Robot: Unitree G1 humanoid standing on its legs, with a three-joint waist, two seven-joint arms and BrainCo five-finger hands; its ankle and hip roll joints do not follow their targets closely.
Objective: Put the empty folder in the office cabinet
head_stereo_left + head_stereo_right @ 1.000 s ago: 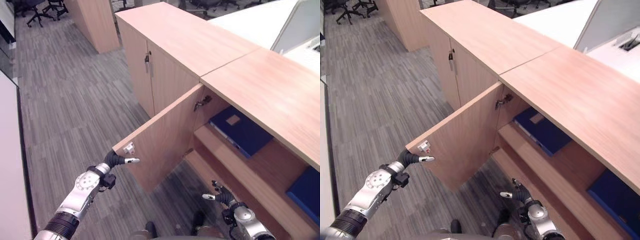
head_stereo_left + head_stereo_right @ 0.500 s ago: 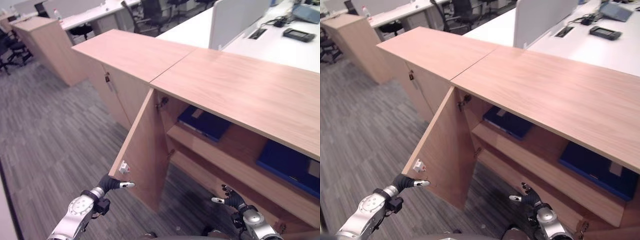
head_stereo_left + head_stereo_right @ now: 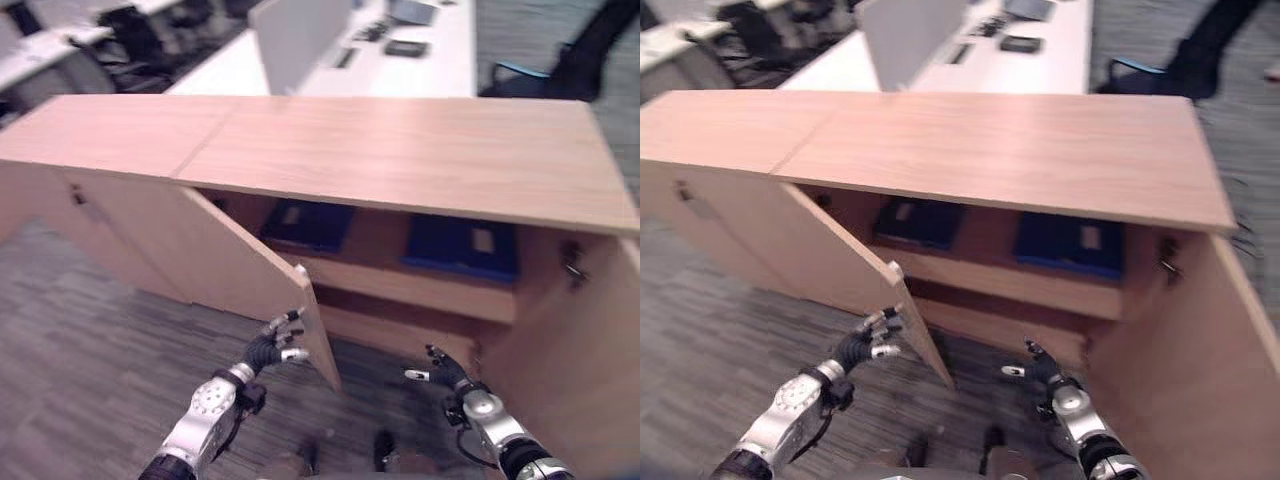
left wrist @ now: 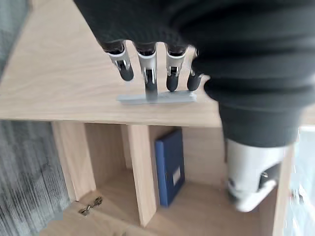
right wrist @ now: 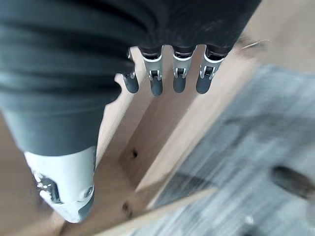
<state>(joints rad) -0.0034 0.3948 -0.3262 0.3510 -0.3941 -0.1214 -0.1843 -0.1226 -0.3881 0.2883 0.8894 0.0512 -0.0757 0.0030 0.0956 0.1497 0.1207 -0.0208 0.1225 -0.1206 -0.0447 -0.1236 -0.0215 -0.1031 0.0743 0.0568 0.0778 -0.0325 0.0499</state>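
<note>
I have the cabinet [image 3: 400,160] open, two blue folders [image 3: 306,224] lying on its upper shelf; my left hand [image 3: 270,345], fingers relaxed and empty, sits by the left door [image 3: 200,255]; right hand [image 3: 445,368] open, empty; next I'd judge closing the doors.

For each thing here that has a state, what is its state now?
Left wooden cabinet door: open, swung outward.
Right wooden cabinet door: open.
Two blue folders: lying flat on the upper shelf.
Left hand: open, at the left door's edge.
Right hand: open, holds nothing.
</note>
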